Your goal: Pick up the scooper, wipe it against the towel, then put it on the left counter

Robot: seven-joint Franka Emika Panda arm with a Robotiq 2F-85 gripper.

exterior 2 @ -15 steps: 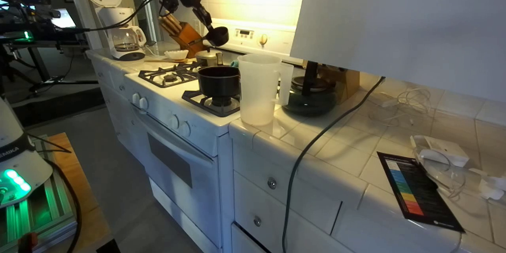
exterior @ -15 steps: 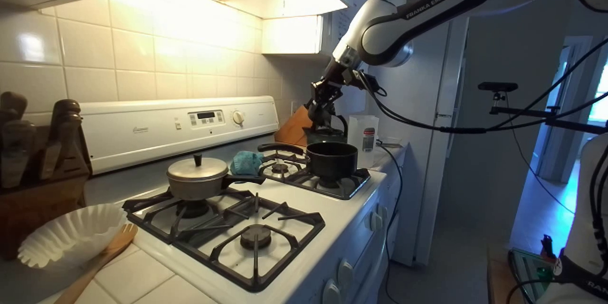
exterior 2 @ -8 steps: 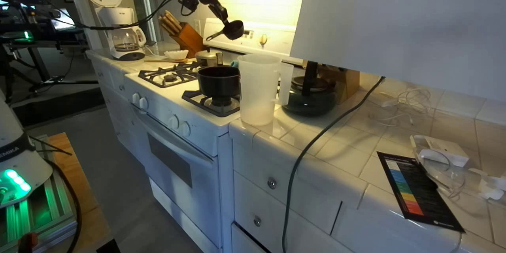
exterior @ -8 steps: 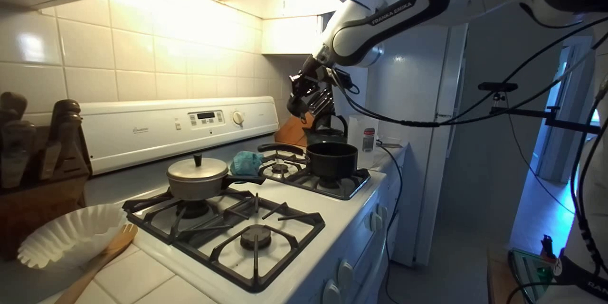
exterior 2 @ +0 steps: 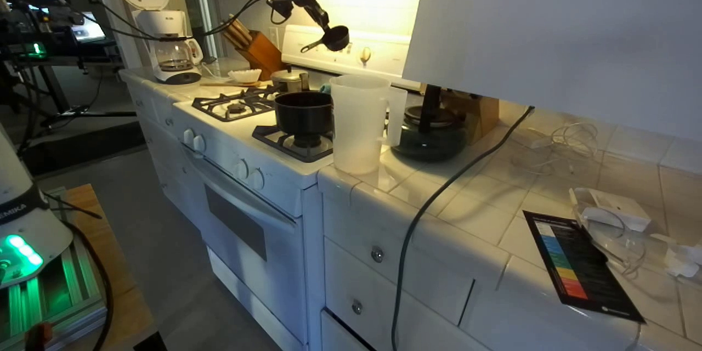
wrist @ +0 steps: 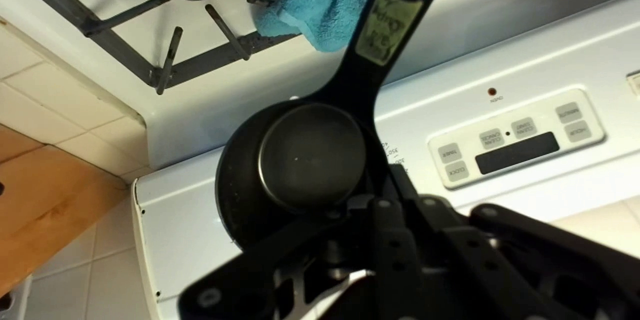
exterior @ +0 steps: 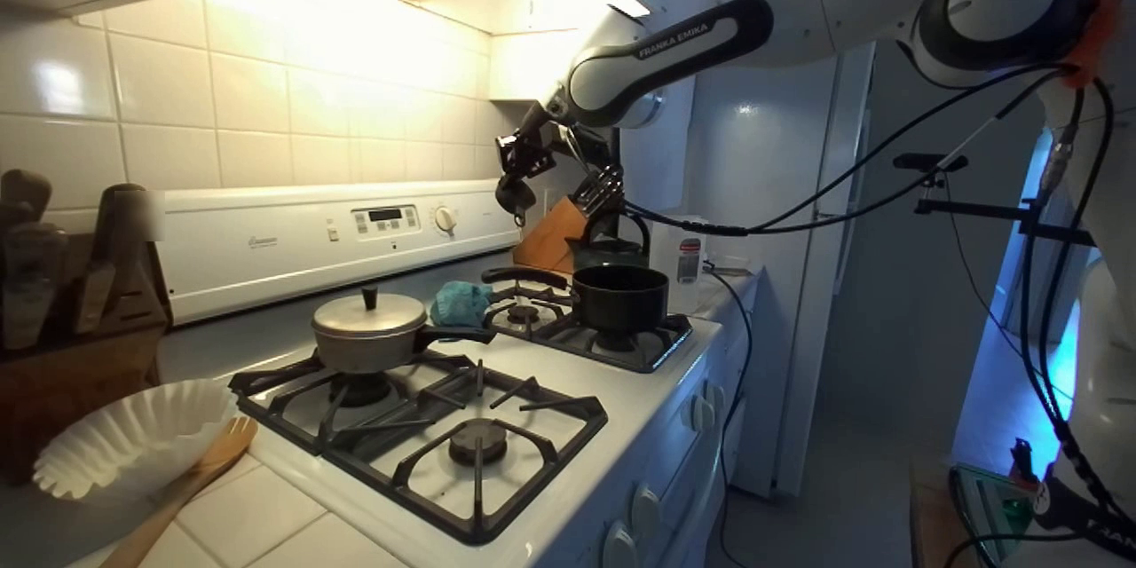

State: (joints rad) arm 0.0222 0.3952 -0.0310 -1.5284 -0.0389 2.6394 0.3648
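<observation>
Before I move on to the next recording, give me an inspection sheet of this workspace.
Surface: white gas stove; tiled left counter
Job's things: scooper in the air, apart from the teal towel bunched on the stove
Clutter: lidded saucepan, black saucepan, coffee filter, wooden fork, plastic pitcher
Gripper: shut on the scooper
Cables: arm cables looped in the air; black cord hanging over the edge of the right counter
Surroundings: knife block, coffee maker

The scooper (exterior 2: 337, 38) is a round black cup held up in the air, its handle sloping down with a hole at the end. The towel (exterior: 459, 304) is blue and lies bunched up on the stove (exterior: 568, 373). The left counter (exterior: 253, 506) has pale tiles on top.
</observation>
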